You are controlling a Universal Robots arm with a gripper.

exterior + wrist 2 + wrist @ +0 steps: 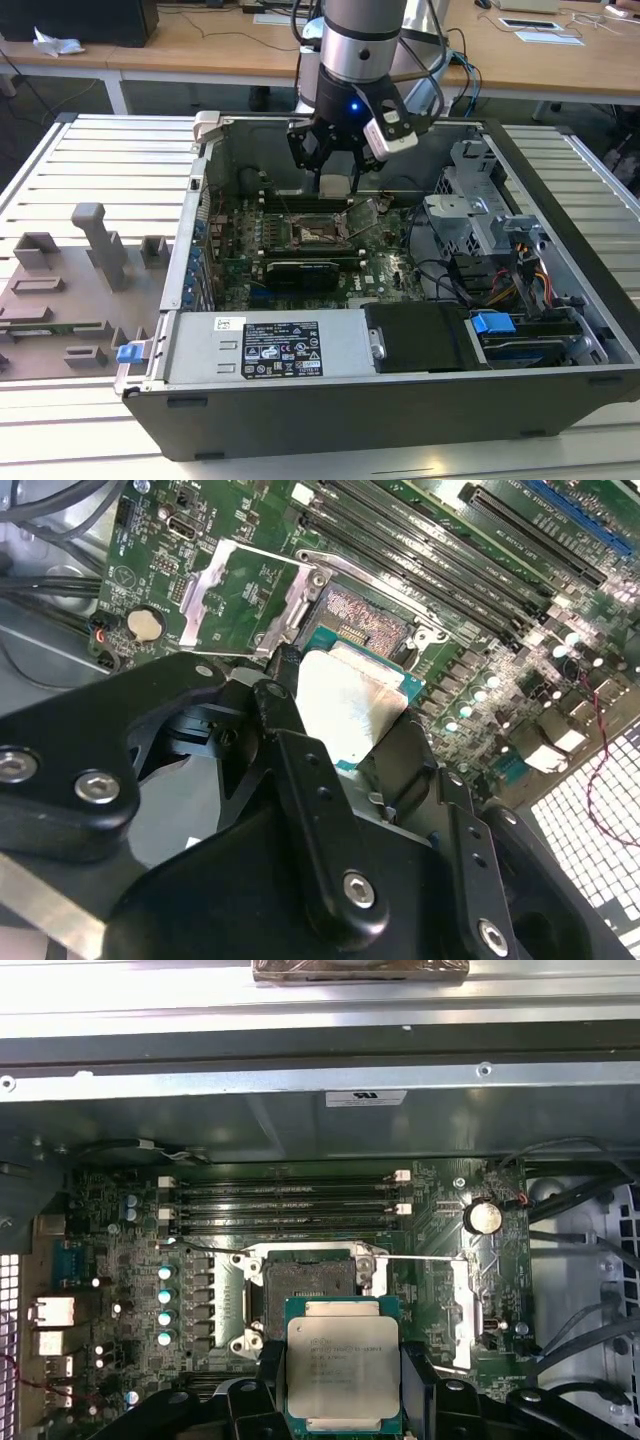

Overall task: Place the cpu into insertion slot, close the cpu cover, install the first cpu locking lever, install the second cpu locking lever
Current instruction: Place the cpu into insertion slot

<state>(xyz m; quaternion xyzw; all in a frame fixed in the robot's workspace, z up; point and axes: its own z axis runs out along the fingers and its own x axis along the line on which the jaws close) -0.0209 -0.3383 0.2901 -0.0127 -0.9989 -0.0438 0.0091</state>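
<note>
Gripper: the gripper (335,182) sits in the upper middle of the exterior view, lowered into the open computer case (400,405), its jaws narrowed onto the cpu.
Grip: black fingers (270,1380) press against two opposite edges of the chip in the first wrist view.
Cpu: the cpu (343,1365) is held flat with its pale metal top facing up, above the motherboard (120,1260) and not seated.
Cpu and socket: the chip's edge overlaps the near edge of the socket (305,1285) in the first wrist view.
Socket: open, with its contact field bare in the second wrist view (365,615).
Cpu cover: the cpu cover (298,598) is swung up and away from the socket, with the board visible through its middle window.
Locking lever: a thin silver locking lever (350,572) lies along one side of the socket, unlatched.
Memory slots: the memory slots (290,1200) run just beyond the socket.
Power supply: a grey box with a white label (265,350) lies in the lower middle of the exterior view, well apart from the gripper.
</note>
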